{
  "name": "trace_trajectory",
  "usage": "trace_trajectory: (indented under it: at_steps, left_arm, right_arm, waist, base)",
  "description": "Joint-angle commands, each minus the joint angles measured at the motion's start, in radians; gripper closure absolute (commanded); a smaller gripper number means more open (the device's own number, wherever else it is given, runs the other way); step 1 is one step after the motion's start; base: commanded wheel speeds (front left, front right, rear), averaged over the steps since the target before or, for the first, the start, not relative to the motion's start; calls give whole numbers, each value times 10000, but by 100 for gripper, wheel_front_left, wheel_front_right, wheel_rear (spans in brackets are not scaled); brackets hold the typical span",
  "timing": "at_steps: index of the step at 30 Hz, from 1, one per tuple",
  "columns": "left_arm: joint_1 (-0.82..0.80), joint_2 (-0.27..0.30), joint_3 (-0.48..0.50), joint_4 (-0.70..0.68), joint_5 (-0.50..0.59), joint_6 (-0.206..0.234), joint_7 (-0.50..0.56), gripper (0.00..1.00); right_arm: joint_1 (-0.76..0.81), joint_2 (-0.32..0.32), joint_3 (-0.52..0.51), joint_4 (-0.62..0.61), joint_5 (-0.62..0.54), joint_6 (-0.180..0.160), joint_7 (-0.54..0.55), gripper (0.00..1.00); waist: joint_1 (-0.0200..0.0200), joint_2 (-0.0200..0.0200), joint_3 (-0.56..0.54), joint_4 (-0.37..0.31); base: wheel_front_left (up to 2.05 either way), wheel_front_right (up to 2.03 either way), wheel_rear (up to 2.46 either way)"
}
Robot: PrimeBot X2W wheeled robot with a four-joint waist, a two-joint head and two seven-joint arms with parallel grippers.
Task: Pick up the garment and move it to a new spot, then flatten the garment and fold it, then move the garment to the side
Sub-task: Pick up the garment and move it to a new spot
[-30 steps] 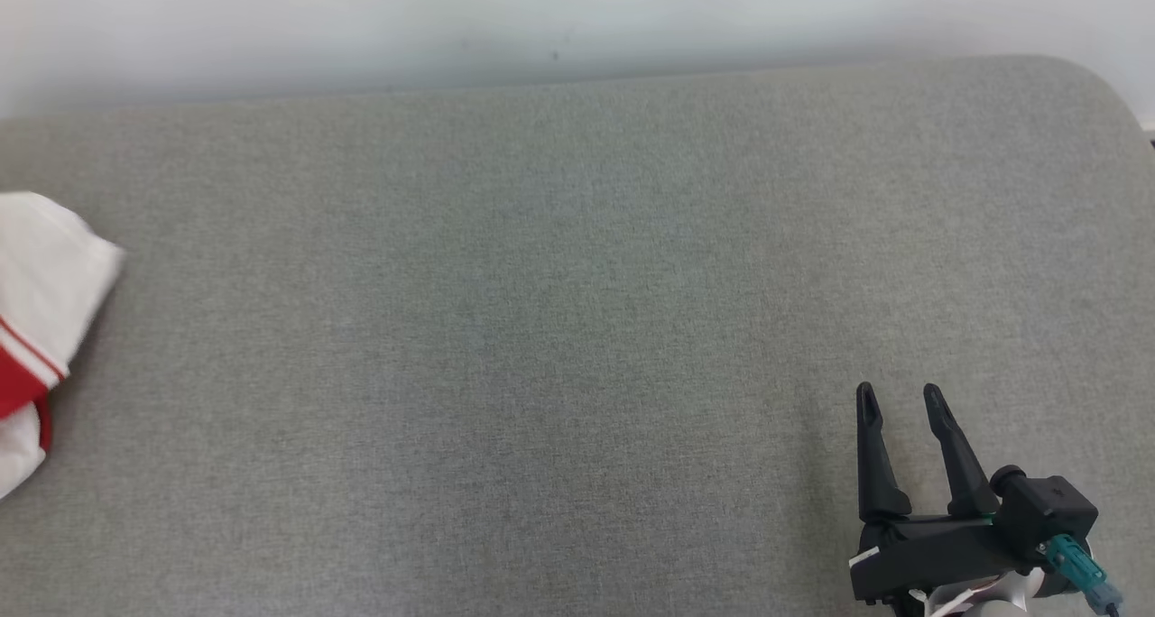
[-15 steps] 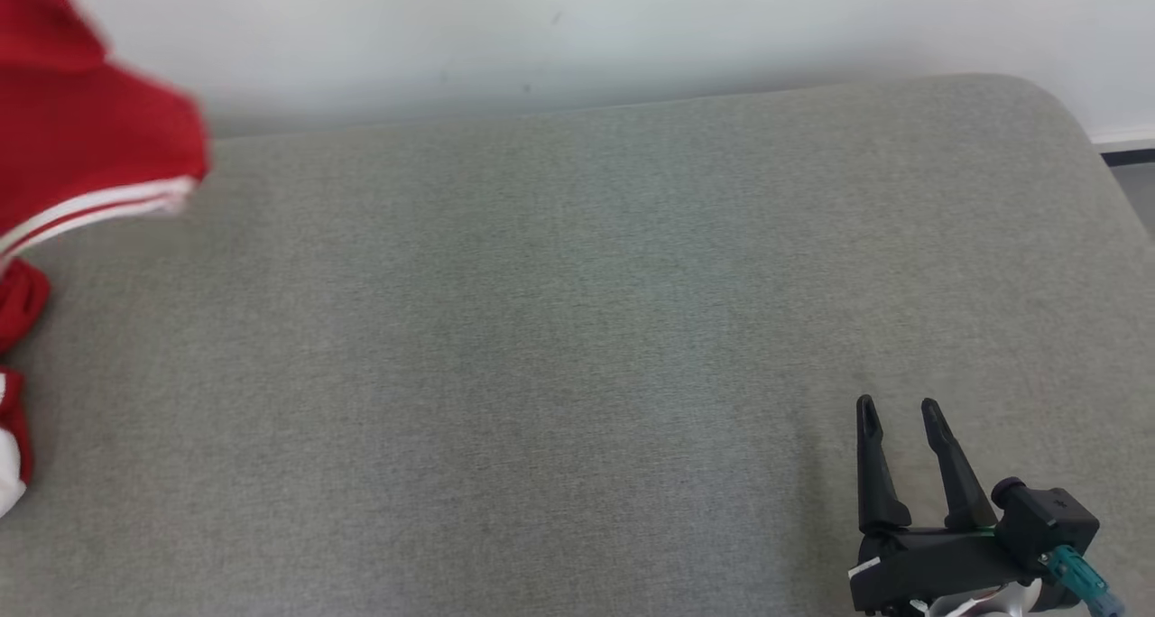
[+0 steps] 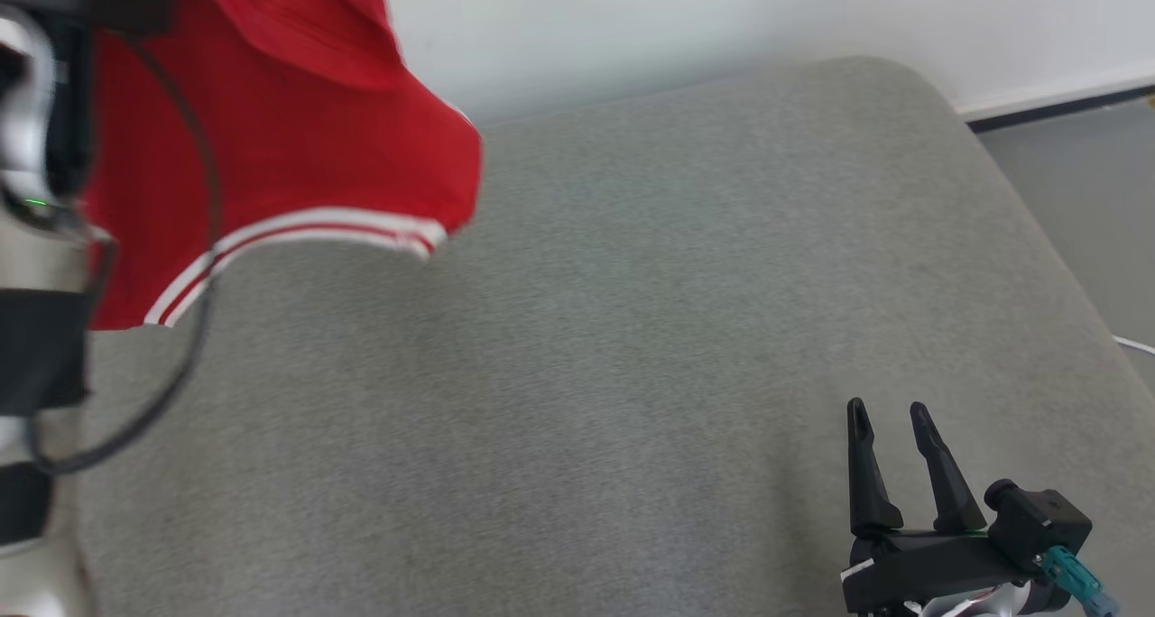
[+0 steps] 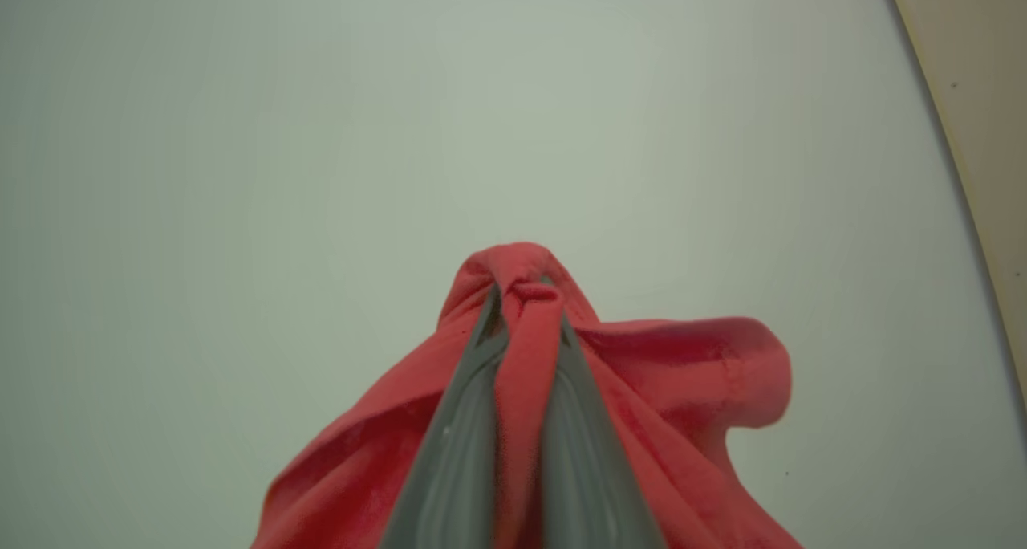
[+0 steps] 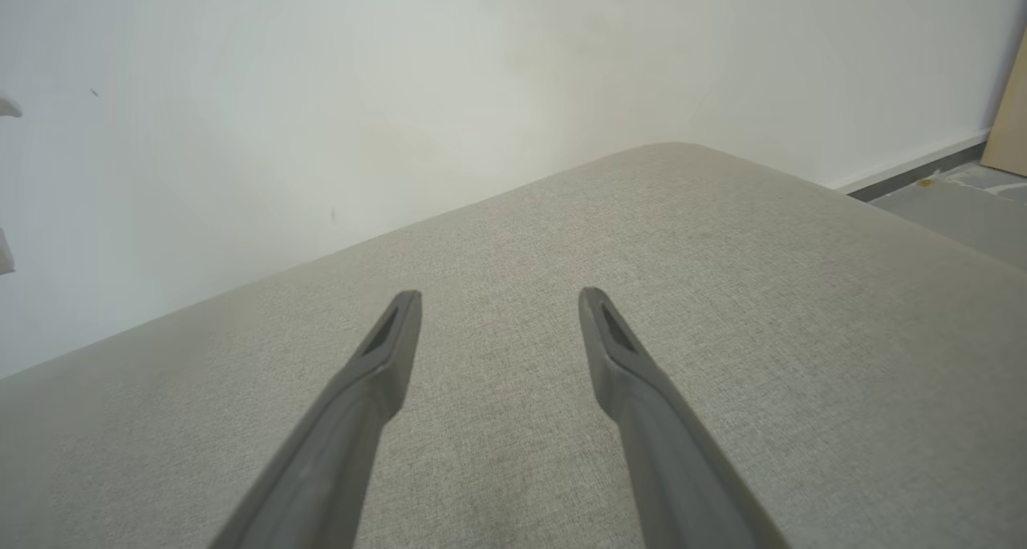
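Note:
The garment (image 3: 298, 139) is red with white stripes along its hem and hangs in the air at the upper left of the head view, above the grey cushioned surface (image 3: 632, 328). In the left wrist view my left gripper (image 4: 521, 292) is shut on a bunched fold of the red garment (image 4: 682, 364), which drapes down around both fingers. My left arm (image 3: 36, 238) rises along the left edge of the head view, partly in front of the cloth. My right gripper (image 3: 889, 414) stands open at the lower right, low over the surface, with nothing between its fingers (image 5: 385, 348).
A white wall (image 3: 722, 13) runs behind the surface. The cushion's rounded right edge (image 3: 1038, 238) drops to a grey floor (image 3: 1083, 175) with a dark baseboard. A black cable (image 3: 180, 328) loops off my left arm. A beige panel (image 4: 979, 91) shows at the right of the left wrist view.
The camera has turned, shifting the whole picture. The garment has risen off the surface and swung in from the left edge; my left arm has come into view. My right gripper stays open.

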Motion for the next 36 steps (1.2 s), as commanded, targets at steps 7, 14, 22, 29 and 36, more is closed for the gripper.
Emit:
trace_trajectory:
  at_steps: [7,14,22,29,36]
  left_arm:
    - [1032,-958,-512,-349,-285,358,-122,100]
    - [2962,-1248,-596,91,-576,644,-586,100]
    - [5513,-1391,-1036,2115,-507,663,-1508,100]
    - [6063,-1764,-1511,4043,-238,452,-1985,100]
    - [5530,-1949,-1865,4207,314,360,-2119,0]
  right_arm:
    - [48,-8,-62,61,66,34,-27,0]
    - [-83,-8,-89,18,2,34,-27,0]
    - [-382,-16,196,93,-91,34,-26,0]
    - [-319,-11,271,162,-305,34,-27,0]
    - [32,-8,49,94,-569,34,-25,0]
  waist:
    - [1,0,203,-1024]
    - [1,0,433,-1153]
    - [1,0,549,-1144]
    - [1,0,301,-988]
    - [1,0,-162,-572]
  base:
    - [0,0,0]
    - [0,0,0]
    - [0,0,0]
    - [0,0,0]
    - [0,0,0]
